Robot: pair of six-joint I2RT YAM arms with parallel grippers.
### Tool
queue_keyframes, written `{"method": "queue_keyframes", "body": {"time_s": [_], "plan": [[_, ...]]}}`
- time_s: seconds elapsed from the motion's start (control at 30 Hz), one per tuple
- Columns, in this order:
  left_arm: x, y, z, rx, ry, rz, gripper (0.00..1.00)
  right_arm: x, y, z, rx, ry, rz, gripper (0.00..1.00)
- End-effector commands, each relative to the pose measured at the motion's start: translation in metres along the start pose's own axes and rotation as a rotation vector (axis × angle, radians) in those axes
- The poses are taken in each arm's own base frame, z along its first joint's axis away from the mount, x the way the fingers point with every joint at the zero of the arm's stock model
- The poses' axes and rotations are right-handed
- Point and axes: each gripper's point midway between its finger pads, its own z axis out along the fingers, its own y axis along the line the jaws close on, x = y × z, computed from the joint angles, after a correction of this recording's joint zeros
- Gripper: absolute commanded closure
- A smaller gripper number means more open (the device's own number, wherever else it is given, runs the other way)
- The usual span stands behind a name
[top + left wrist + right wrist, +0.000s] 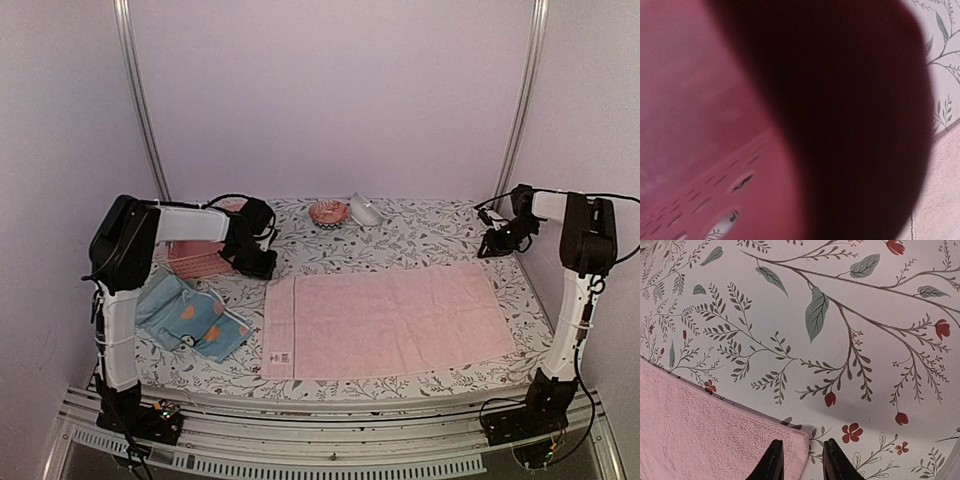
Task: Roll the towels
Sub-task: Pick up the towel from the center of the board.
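Pink towel [390, 320] lies nearest, spread flat over the front half of the table [400, 235], with one narrow strip folded over at its left end. No turn of a roll is in it, so I judge the job barely begun. Left of it a blue patterned towel [200, 322] sits in a loose heap. That makes two towels, none rolled, all left to do. Right gripper [803, 462] hangs over the pink towel's far right corner, fingers a little apart with nothing clamped between them. Left gripper [258, 262] is beside the one basket [195, 262]; its wrist view is smothered in dark blur, so I cannot tell how its fingers stand. Beyond are one bowl [328, 212] and one white object [365, 212].
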Motion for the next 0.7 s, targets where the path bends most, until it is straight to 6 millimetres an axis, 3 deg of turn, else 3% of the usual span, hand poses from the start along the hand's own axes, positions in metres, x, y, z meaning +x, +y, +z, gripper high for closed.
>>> {"method": "queue_keyframes", "body": {"time_s": [0.0,0.43,0.67], "plan": [[0.012,0.002,0.004,-0.013,0.028,0.003,0.73,0.004,-0.004,0.010,0.014,0.043,0.009,0.72],[0.014,0.003,0.003,-0.012,0.023,-0.001,0.73,0.018,0.006,0.039,0.014,0.126,-0.023,0.75],[0.012,0.004,0.001,-0.020,0.016,0.002,0.73,0.033,-0.004,0.044,0.092,0.195,-0.015,0.80]]}}
